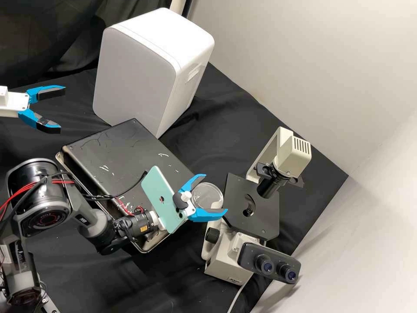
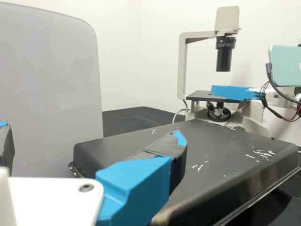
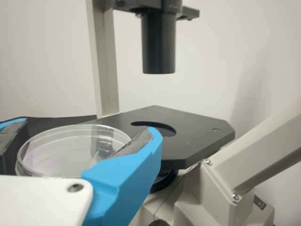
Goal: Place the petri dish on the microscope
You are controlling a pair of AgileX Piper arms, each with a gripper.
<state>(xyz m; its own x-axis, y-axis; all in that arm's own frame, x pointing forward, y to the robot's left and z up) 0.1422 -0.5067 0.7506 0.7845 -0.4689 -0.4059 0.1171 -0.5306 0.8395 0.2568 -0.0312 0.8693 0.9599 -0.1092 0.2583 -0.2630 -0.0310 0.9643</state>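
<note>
One clear petri dish sat pinched across its rim between the two blue fingers of the right gripper, held in the air just left of the microscope and its black stage, not yet over it. From the right wrist view we judged the dish's floor to ride about level with the stage's edge, so a straight push to the right could knock the rim against that edge and twist the dish out of the pinch; we could not tell the clearance. The dark condenser hung above the round hole in the stage, and a dish carried too high might strike it. A thin, slick wall gripped only at two points could also slip or tilt, and a release made before the dish lay flat would let it slide off the stage. The left gripper, its fingers spread and holding nothing, hung far to the left, past the black tray.
</note>
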